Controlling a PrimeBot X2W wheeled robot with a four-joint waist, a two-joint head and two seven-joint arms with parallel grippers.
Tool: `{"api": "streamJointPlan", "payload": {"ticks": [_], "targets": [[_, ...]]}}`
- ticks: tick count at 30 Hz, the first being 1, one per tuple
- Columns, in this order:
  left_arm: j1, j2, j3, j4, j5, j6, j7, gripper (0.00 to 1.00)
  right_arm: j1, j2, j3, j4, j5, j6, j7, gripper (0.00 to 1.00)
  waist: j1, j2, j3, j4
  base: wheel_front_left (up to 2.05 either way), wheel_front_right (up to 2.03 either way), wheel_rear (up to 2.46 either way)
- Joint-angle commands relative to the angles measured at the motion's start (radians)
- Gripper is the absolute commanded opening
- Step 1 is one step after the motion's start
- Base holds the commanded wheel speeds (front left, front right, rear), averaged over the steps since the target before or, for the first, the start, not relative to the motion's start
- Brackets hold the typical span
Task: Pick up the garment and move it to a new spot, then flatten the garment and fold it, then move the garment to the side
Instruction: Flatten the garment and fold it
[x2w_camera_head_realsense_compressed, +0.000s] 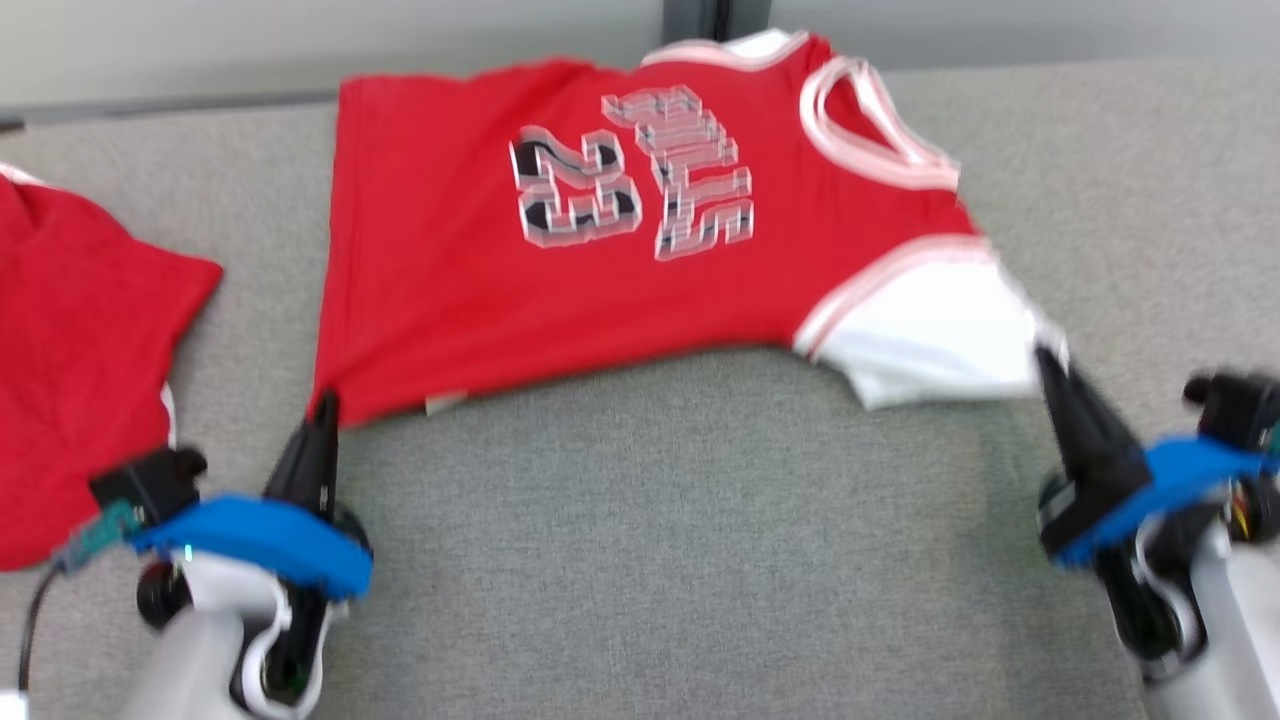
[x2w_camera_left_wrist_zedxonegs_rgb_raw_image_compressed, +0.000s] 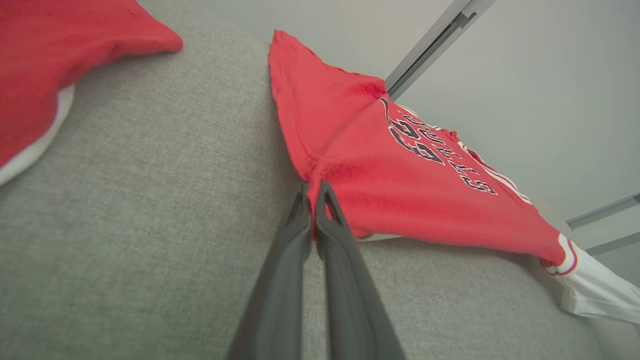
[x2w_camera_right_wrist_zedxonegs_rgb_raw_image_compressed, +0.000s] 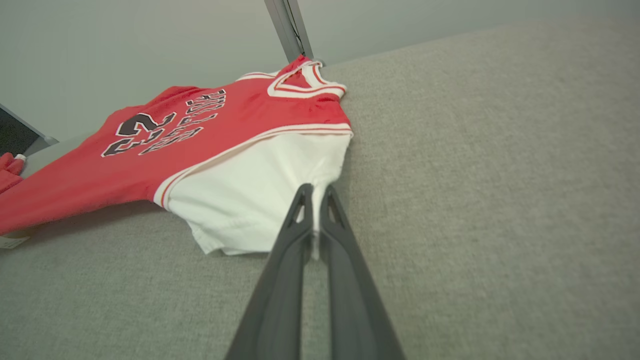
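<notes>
The garment is a red jersey with white sleeves, white trim and the number 23, spread across the grey table with its collar toward the right. My left gripper is shut on the garment's red hem corner, fabric pinched between the fingers. My right gripper is shut on the edge of the white sleeve, a strip of white cloth showing between its fingers. The near edge of the garment bows slightly away from me between the two grips.
A second red garment lies at the table's left edge, close to my left arm. The grey cloth table top stretches toward me. A pale wall with a metal post stands behind the table.
</notes>
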Motion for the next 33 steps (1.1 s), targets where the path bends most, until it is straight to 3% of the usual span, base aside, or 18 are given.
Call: {"api": "streamJointPlan", "payload": {"ticks": [1,3,4,5,11,20,26,33], "targets": [[0.063,0.011,0.001,-0.033,-0.003,0.015,0.008,0.0,0.086,0.008,-0.039,-0.049,-0.044,0.0,0.069,0.0,0.0003,0.0,-0.046,-0.019,0.0,0.0,0.0],[0.102,0.012,0.0,-0.055,-0.014,0.021,0.016,0.0,0.131,0.023,-0.064,-0.088,-0.062,0.0,0.107,0.0,0.0003,0.0,-0.06,-0.018,0.0,0.0,0.0],[0.172,0.02,0.002,-0.109,-0.026,0.036,0.029,0.0,0.217,0.056,-0.118,-0.174,-0.096,0.0,0.183,0.0,0.0003,0.0,-0.082,-0.013,0.0,0.0,0.0],[0.172,0.02,0.002,-0.109,-0.026,0.036,0.029,0.0,0.217,0.056,-0.118,-0.174,-0.096,0.0,0.183,0.0,0.0003,0.0,-0.082,-0.013,0.0,0.0,0.0],[0.373,0.044,0.002,-0.302,-0.053,0.103,0.08,0.0,0.452,0.151,-0.229,-0.466,-0.123,0.0,0.416,0.0,0.0003,0.0,-0.115,0.009,0.0,0.0,0.0],[0.589,0.115,0.011,-0.565,-0.069,0.2,0.165,0.0,0.697,0.182,-0.307,-0.771,-0.098,0.0,0.711,0.0,0.0003,0.0,-0.114,0.01,0.0,0.0,0.0],[0.56,0.102,0.005,-0.654,-0.082,0.211,0.179,0.0,0.6,0.182,-0.291,-0.834,-0.104,0.0,0.654,0.0,0.0003,0.0,-0.107,0.016,0.0,0.0,0.0],[0.406,0.051,-0.02,-0.631,-0.112,0.21,0.223,0.0,0.372,0.174,-0.217,-0.761,-0.137,0.0,0.616,0.0,0.0003,0.0,-0.08,0.029,0.0,0.0,0.0]]}}
